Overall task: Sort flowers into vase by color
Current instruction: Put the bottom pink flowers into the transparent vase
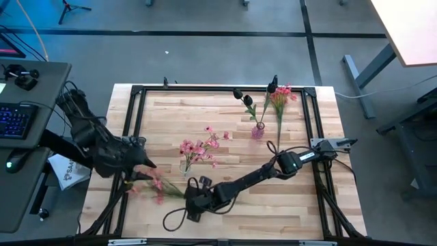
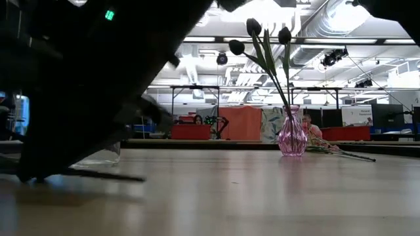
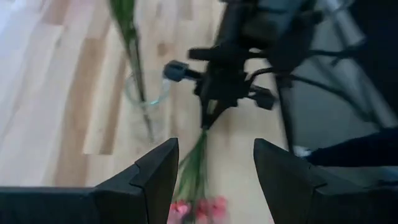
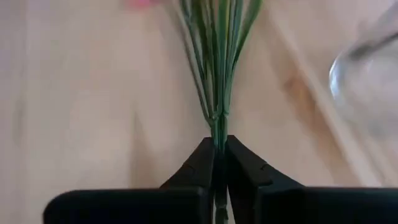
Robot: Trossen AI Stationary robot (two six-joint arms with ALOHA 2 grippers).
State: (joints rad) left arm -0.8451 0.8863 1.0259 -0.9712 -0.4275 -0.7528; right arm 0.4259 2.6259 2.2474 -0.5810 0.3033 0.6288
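A bunch of pink flowers (image 1: 156, 182) lies near the table's near-left corner, its green stems (image 4: 217, 56) running to my right gripper (image 1: 186, 195), which is shut on them. My left gripper (image 3: 214, 180) is open, its fingers hanging well above that bunch's blossoms (image 3: 199, 208). A clear glass vase (image 1: 186, 165) holds more pink flowers (image 1: 199, 146). The pink-purple vase (image 1: 257, 132) stands farther back with dark tulip buds (image 2: 252, 27) in it. Another pink bunch (image 1: 280, 96) lies at the far right. My right gripper pinches the bunch's green stems at their gathered cut end (image 4: 217, 127) between its two fingers. The fingers come from the table's right and lie along the stems. The stems fan out ahead of the fingers, and the blossom end (image 1: 153, 183) lies well below the left gripper.
The clear vase (image 4: 367, 74) stands close beside the held stems. A black frame (image 1: 136, 92) runs round the wooden table. A desk with a keyboard (image 1: 13, 119) is off the left edge. In the low view the pink-purple vase (image 2: 292, 136) stands with free tabletop in front.
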